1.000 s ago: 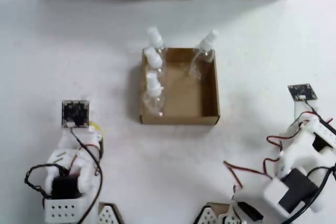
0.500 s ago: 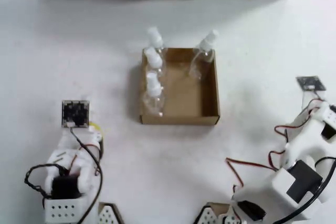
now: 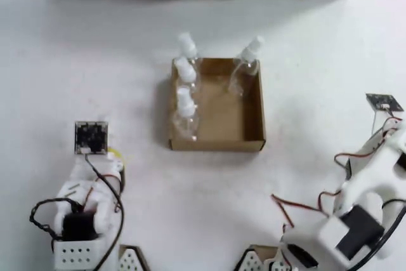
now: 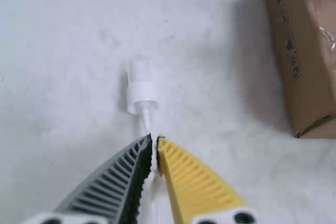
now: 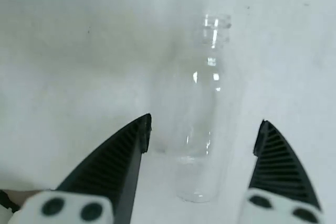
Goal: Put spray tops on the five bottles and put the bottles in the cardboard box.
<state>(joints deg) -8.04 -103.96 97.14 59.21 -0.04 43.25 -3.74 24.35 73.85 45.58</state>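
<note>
Now right gripper [image 5: 205, 123] gapes wide astride the capless bottle [image 5: 203, 129] lying on the table [image 5: 63, 51], its arm [image 3: 368, 198] swung outward from the cardboard box [image 3: 254, 139] this past second; left gripper [image 4: 155, 141] unmoved, clamped on the spray top [image 4: 140, 94] tube, so capping looks next.

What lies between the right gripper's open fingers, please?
An uncapped clear bottle, on the white table, sits between the fingers of the right gripper, as the right wrist view shows.

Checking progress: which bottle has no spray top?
The clear bottle on the table before the right gripper; the four bottles in the cardboard box have tops.
</note>
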